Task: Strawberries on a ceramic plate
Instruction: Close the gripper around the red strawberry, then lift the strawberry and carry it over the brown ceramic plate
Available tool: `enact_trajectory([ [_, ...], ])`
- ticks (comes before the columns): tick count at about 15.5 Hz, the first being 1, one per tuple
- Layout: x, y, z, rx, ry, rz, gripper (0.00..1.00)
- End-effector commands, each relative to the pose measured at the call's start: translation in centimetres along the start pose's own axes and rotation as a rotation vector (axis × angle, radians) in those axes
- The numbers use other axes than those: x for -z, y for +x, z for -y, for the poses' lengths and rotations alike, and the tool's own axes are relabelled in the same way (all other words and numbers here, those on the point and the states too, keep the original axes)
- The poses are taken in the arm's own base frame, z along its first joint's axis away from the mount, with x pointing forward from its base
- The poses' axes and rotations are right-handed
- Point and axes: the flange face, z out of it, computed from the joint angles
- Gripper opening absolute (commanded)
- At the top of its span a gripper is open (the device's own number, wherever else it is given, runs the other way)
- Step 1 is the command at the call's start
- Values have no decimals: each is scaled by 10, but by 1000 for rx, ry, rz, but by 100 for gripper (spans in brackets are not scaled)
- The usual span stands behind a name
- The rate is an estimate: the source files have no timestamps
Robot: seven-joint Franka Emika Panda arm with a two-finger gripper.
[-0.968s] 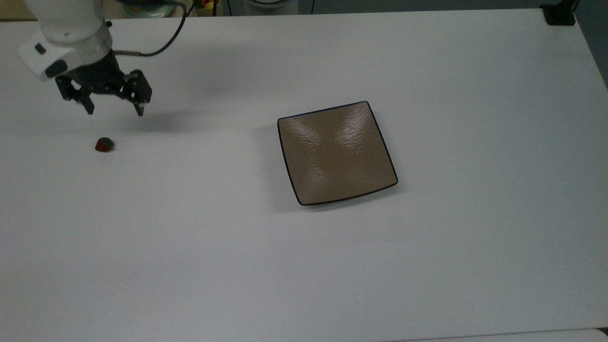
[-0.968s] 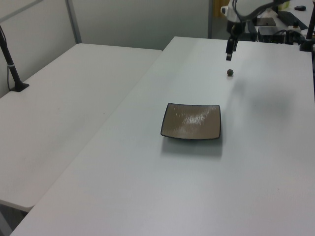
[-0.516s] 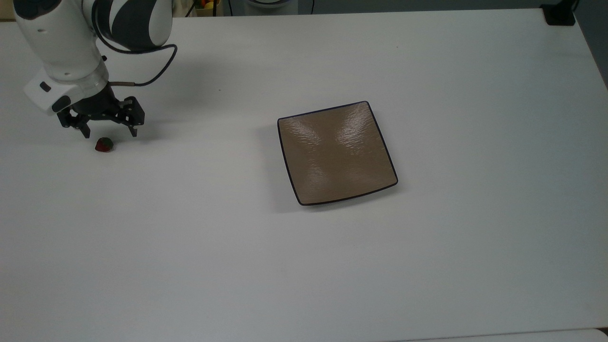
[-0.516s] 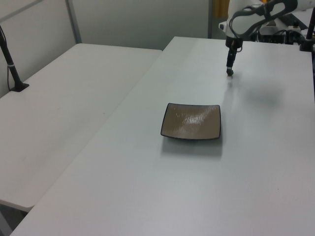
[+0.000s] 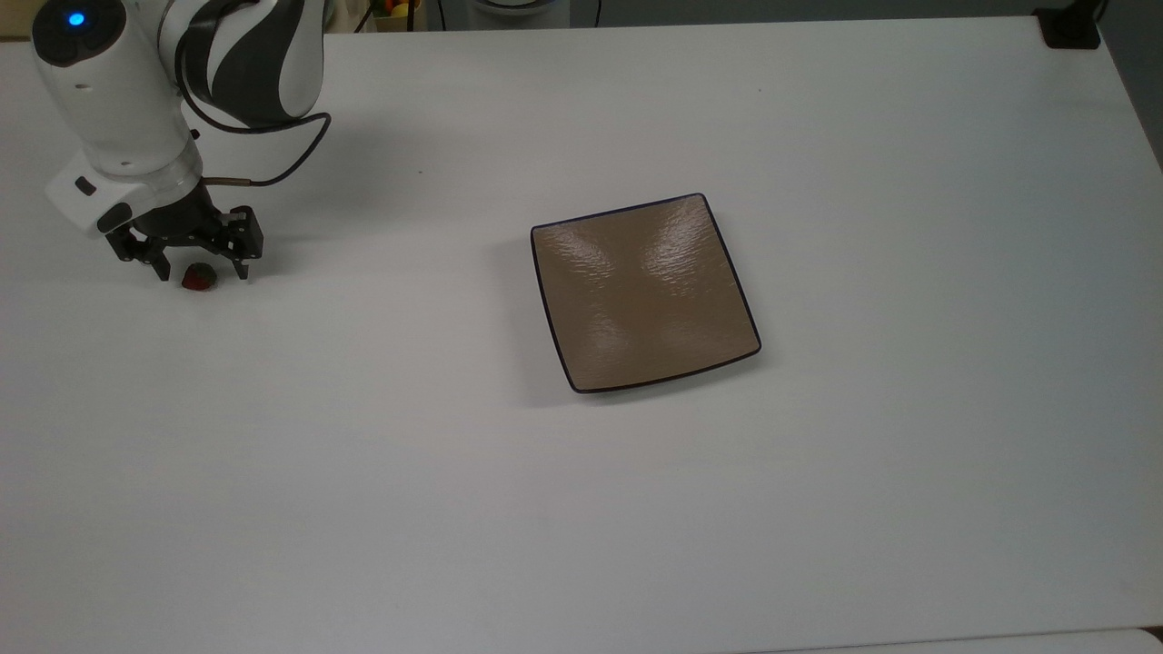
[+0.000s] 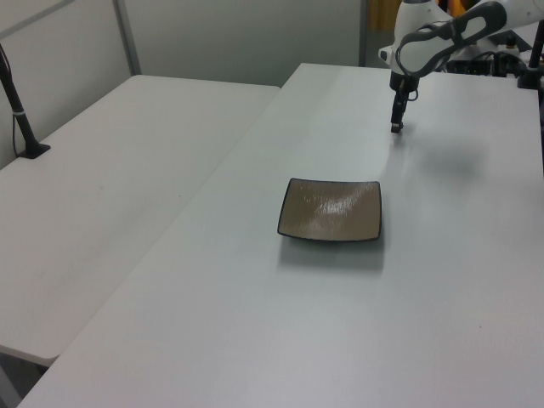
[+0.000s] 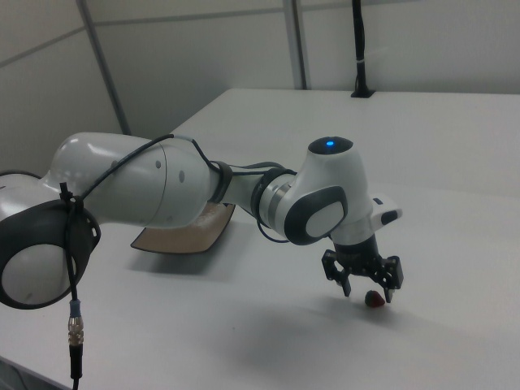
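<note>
top view puts the strawberry (image 5: 198, 277) on the table (image 5: 581, 509), well apart from the ceramic plate (image 5: 644, 292), between the spread fingers of the gripper (image 5: 201, 272). grasp, carry and placing all remain; plate bare.

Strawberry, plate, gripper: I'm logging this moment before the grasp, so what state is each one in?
Strawberry: lying on the table, between the gripper's fingers, not lifted.
Plate: flat on the table, nothing on it, well apart from the strawberry.
Gripper: open, lowered around the strawberry, fingers on either side of it.
</note>
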Motion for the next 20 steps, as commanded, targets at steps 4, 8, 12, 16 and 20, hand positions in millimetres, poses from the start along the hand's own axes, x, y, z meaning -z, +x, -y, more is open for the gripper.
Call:
enact_trajectory([
  [4,-3,-2,-8,36,-13,-6,32],
  [8,0,-3,-7,33,-9,1,2],
  [12,27,-3,0,40,13,23,2],
  [16,91,-1,32,73,63,58,3],
  [20,145,8,89,130,125,72,3],
])
